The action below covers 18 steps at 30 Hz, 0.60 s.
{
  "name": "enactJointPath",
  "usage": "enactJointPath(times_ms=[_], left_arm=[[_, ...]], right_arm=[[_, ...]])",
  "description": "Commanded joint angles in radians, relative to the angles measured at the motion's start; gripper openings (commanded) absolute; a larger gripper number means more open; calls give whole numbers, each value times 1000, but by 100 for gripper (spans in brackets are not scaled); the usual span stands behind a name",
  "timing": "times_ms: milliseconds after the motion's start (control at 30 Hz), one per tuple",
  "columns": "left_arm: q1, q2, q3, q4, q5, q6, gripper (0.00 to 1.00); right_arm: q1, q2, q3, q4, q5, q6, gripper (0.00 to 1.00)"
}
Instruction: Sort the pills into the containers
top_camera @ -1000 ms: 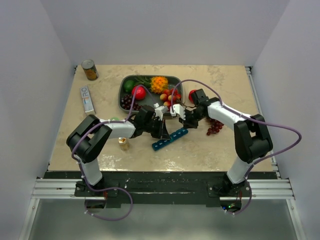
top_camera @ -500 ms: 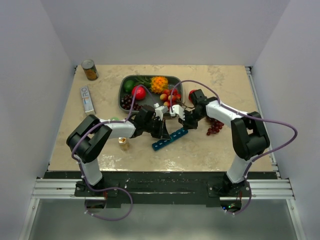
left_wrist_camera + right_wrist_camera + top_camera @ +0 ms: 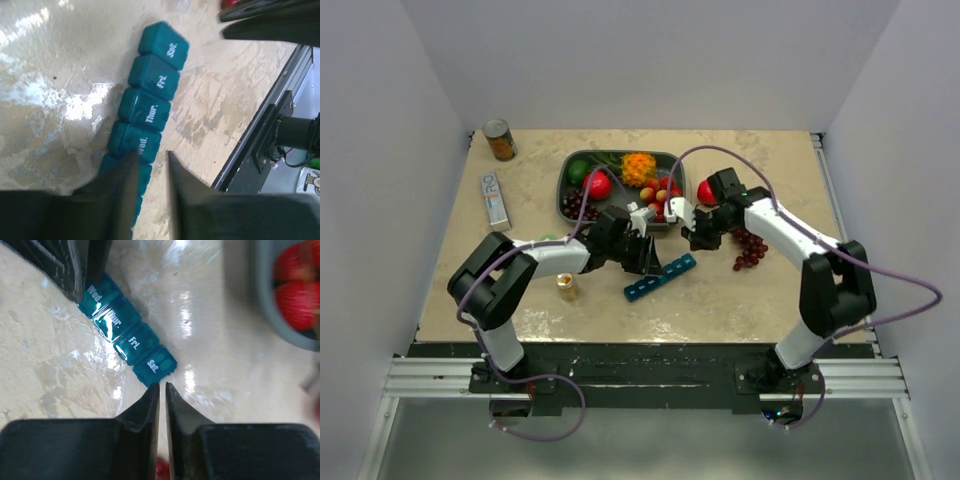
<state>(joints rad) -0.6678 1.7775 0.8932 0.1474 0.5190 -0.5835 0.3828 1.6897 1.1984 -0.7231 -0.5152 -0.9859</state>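
The teal-blue plastic pill-organiser strip [image 3: 661, 277] lies on the beige surface [image 3: 740, 300], its visible lids closed and no pills seen, so I judge sorting finished. My left tool [image 3: 151, 157] hovers over it, slightly parted, empty. Beyond, my right tool [image 3: 162, 388] is barely parted, empty.

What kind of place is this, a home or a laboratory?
Probably a laboratory test cell: plain white walls box in a small table, two arms are bolted to a metal rail, and a pill organiser and fruit tray lie as props.
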Motion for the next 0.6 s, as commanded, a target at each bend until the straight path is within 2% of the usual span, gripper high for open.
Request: enactJointPath(times_ms=[0,67,133,167,200,233,300,333,400,433,467,567], left_arm=[[8,-139,87,-74,-53,28,47],[8,-214,108,-98,-74,40,56],[10,-275,115,-138,-103,65,60],[10,-352,110,-146,-117,77,63],[10,-396,105,-193,-138,94,64],[10,-499,93,-210,-198,137,65],[4,-622,69,-244,-285,186,69],[4,-761,32,-247,-363,236,77],[5,-898,-28,-267,-437,267,87],[7,-1012,-40,-279,-489,292,97],[8,-1059,-48,-299,-510,301,99],[8,-1158,-27,-412,-545,332,99]], right_arm=[[-30,-192,63,-41,-54,65,28],[-39,-276,47,-45,-65,88,38],[-54,-344,35,-53,-72,118,57],[-59,-411,32,-55,-68,136,64],[-74,-453,29,-55,-63,173,76],[-82,-493,29,-52,-52,199,85],[-93,-614,26,37,30,399,99],[-94,-649,38,83,146,467,99],[-108,-744,65,96,202,597,99],[-114,-766,97,99,224,631,99],[-119,-778,119,97,242,718,99],[-157,-797,190,91,328,847,99]])
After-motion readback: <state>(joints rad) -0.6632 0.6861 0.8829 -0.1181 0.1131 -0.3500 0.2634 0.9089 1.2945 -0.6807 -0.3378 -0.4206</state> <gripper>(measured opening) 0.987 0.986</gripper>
